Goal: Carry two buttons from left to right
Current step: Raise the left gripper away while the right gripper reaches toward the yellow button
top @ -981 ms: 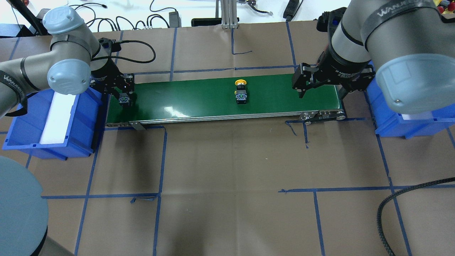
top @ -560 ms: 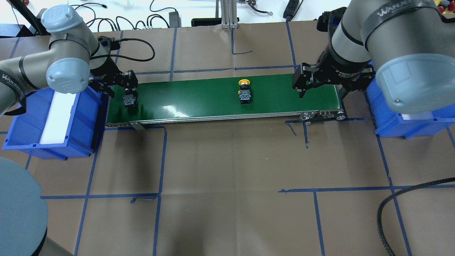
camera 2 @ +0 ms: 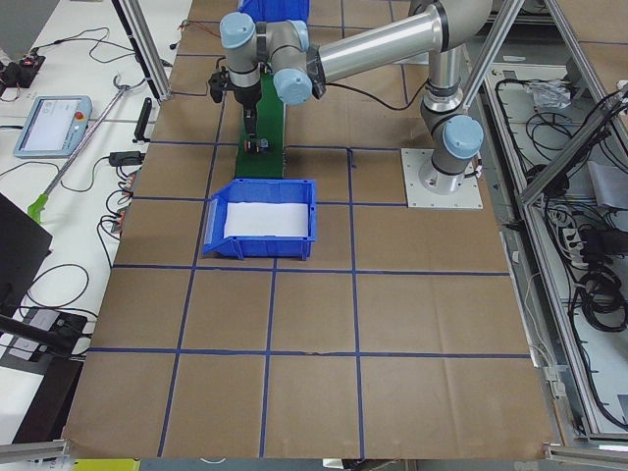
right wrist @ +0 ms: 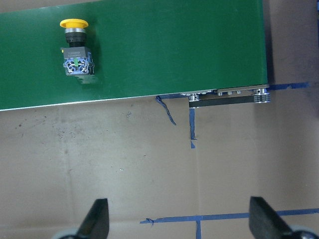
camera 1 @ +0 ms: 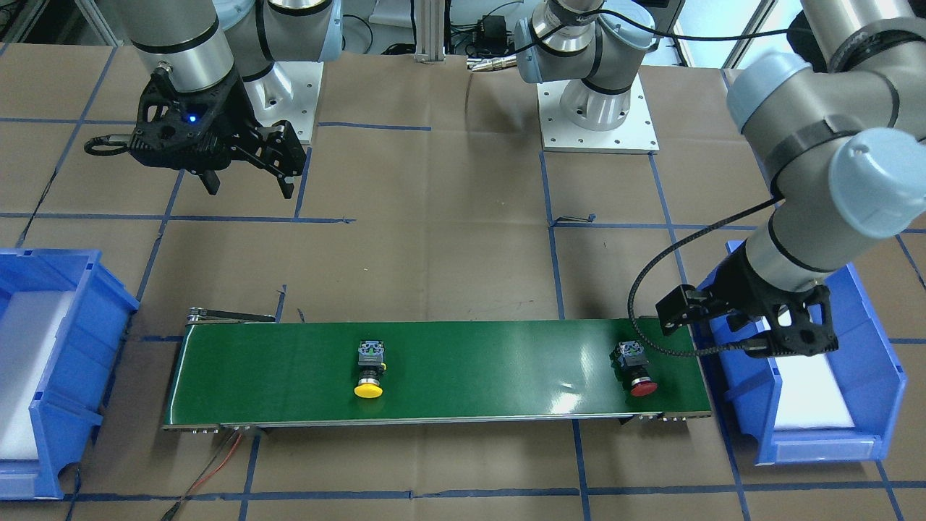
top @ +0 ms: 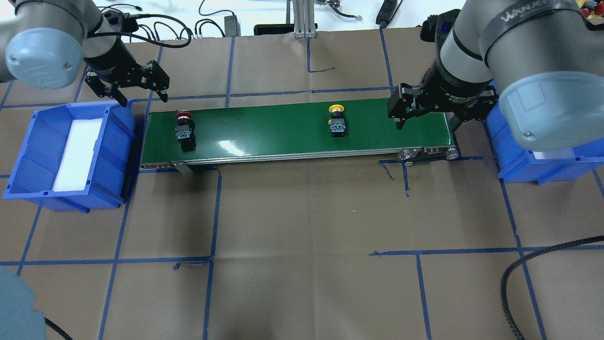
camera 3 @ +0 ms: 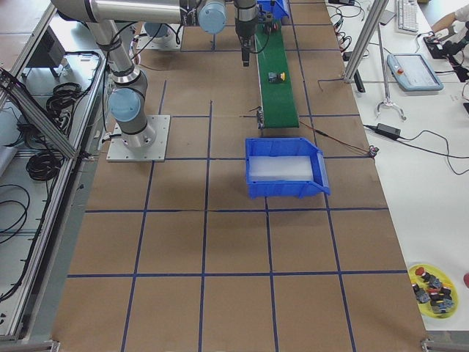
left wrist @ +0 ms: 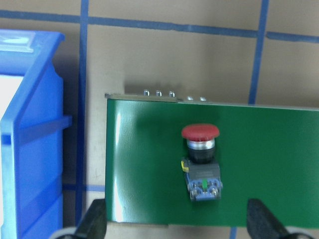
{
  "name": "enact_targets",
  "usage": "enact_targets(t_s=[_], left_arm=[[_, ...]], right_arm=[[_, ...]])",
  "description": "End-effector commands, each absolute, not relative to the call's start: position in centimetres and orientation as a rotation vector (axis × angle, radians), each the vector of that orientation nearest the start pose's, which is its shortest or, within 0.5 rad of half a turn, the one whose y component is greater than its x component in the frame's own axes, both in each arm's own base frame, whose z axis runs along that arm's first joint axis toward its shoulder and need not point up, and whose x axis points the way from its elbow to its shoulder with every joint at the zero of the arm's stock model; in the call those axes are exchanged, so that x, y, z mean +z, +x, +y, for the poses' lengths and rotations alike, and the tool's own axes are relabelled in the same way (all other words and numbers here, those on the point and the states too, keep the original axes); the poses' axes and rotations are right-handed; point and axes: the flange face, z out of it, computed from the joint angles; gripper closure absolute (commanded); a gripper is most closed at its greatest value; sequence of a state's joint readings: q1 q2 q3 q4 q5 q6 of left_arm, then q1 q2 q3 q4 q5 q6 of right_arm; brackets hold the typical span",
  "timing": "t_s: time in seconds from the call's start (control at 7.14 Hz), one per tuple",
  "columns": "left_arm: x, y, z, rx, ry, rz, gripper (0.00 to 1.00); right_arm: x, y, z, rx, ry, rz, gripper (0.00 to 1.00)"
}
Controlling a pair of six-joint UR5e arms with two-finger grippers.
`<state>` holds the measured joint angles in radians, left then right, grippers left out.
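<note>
Now: red button [top: 184,130] lies at the left end of the belt [top: 273,130], yellow button [top: 337,122] right of mid-belt. Left tool [top: 141,98] spread wide, empty, seemingly raised beside that end; right tool [top: 427,123] likewise, over the right end.

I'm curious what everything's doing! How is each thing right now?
red button: on its side, loose, at the left end of the belt
yellow button: on its side, loose, near the belt's middle
left gripper: open, empty
right gripper: open, empty
left bin: only a white pad inside
right bin: only a white pad inside
</note>
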<state>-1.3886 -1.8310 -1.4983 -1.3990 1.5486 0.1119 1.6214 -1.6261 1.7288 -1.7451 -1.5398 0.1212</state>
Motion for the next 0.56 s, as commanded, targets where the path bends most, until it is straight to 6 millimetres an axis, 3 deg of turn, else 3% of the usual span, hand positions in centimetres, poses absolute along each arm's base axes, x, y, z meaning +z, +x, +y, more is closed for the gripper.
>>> enact_targets(t_s=[0.0, 0.28, 0.42], left_arm=[[46.1, -6.3, -55.6, 0.076, -0.108, 3.165, 0.01], [47.4, -9.8, -52.1, 0.096, -0.079, 3.161, 0.01], [47.6, -10.0, -52.0, 0.083, -0.069, 3.162, 0.01]], right_arm=[[44.1, 16.0, -48.4, -0.139, 0.111, 3.093, 0.00], [41.6, 16.4, -52.6, -0.301, 0.114, 3.066, 0.00], [40.1, 16.5, -54.1, -0.334, 0.110, 3.059, 0.00]])
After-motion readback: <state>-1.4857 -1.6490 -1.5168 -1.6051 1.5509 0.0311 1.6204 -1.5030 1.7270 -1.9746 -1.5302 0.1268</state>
